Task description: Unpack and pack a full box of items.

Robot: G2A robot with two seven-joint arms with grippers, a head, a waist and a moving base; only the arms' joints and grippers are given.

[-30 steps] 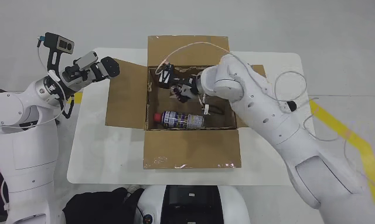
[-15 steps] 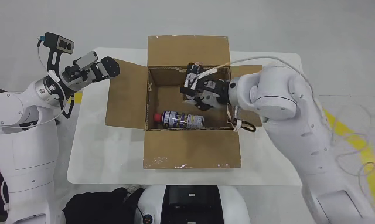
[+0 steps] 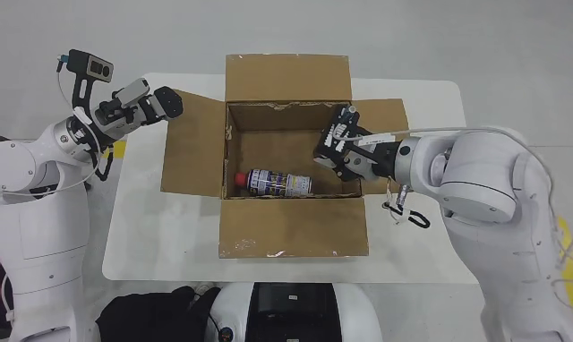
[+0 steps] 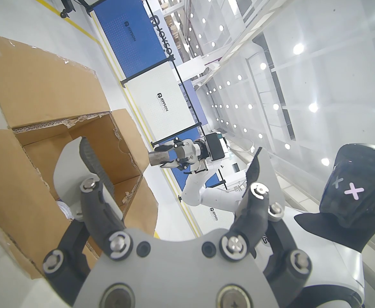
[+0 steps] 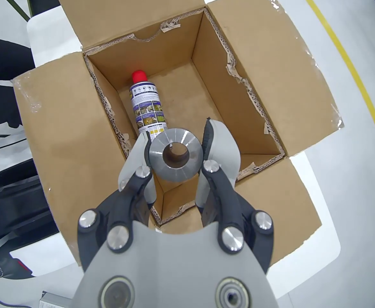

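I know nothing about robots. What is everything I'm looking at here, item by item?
table: one, white, under everything else.
cardboard box: one, brown, on the table, all four flaps folded open.
spray can: one, pale printed label with a red cap, lying on its side on the box floor, along the wall nearest the robot.
metal ring: one, grey with a hole through its middle, held above the box near its right side.
floor line: one, yellow, on the floor beyond the table.
right gripper: one, grey and black, shut on the metal ring.
left gripper: one, grey and black, open and holding nothing, beside the box's left flap.
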